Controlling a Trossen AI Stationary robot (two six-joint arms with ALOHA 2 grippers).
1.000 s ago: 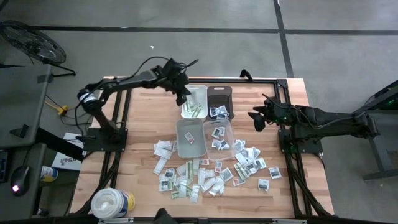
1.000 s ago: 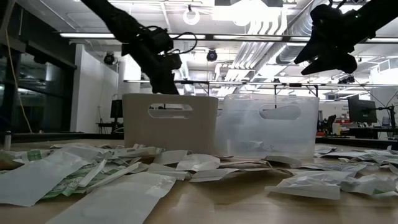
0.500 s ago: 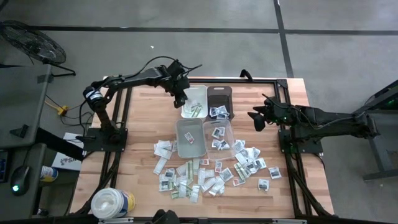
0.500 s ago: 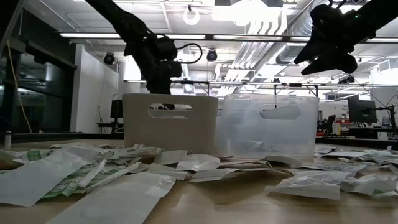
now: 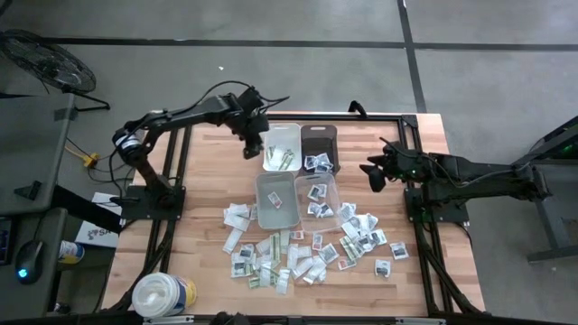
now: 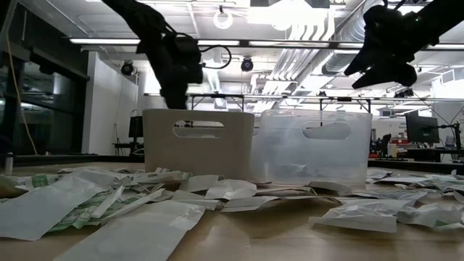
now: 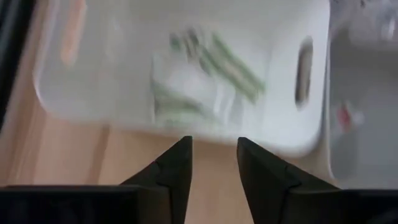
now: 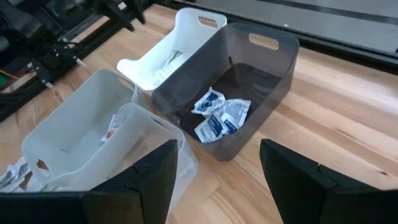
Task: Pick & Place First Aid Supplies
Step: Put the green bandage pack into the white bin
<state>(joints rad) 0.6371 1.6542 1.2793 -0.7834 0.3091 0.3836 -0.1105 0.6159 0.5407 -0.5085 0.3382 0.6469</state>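
I take the far white bin as my landmark. My left gripper now sits just off that bin's outer edge, over bare table; half a second ago it was above the bin's rim, and a second ago further in over the bin. From the left wrist view its fingers stand parted with nothing between them, and greenish packets lie on the bin floor ahead of them. I read that as a drop just made and the arm backing away, so one more supply is sorted.

My right gripper hangs well to the other side of the white bin, beyond the dark bin that adjoins it, fingers spread wide and empty; it has not moved over the last second. The dark bin holds a few white packets with dark print.

The main heap of first aid supplies lies on the near side of the white bin, past the two nearer bins, so I judge most of the job remains
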